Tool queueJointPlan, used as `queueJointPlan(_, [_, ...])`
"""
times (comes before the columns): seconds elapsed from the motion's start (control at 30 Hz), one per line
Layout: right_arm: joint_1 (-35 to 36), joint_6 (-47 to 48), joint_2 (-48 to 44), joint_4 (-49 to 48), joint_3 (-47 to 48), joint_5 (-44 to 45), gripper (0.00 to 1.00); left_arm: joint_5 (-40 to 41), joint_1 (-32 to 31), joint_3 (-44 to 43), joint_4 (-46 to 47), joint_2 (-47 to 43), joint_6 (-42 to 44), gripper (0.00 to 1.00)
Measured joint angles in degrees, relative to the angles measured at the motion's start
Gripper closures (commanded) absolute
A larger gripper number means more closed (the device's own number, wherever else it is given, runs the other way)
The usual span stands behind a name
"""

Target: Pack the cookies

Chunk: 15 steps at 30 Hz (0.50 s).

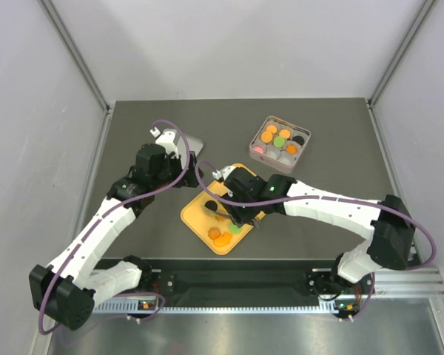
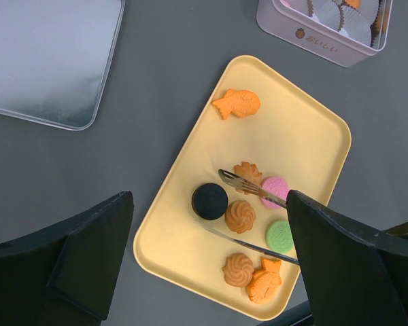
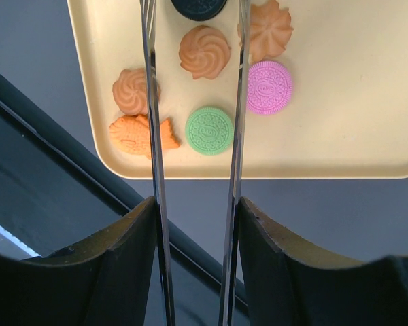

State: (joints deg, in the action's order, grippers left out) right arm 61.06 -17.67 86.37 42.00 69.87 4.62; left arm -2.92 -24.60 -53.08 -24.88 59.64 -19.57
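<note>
Right fingers clamp tongs; orange swirl cookie between tong blades, untouched; left fingers wide.

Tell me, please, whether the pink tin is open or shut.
Open: the pink tin has no lid on, and cookies show inside its compartments.

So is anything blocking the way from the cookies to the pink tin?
Nothing visible does. Only bare table lies between the cookies on the tray and the open tin; the lid lies aside.

Orange, pink, green, black cookies, some swirled, some embossed; pale yellow tray; pink tin; silver tongs.
</note>
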Motion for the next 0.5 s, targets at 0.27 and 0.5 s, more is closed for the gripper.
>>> queueJointPlan(0.27, [1.81,-0.15,2.1,1.03,1.53,2.86,0.53,0.0,0.0,0.0,0.0,0.0,0.0,0.01])
queueJointPlan(0.5, [3.21,-0.17,3.72,1.16,1.95,4.55,0.6,0.0,0.0,0.0,0.0,0.0,0.0,0.01])
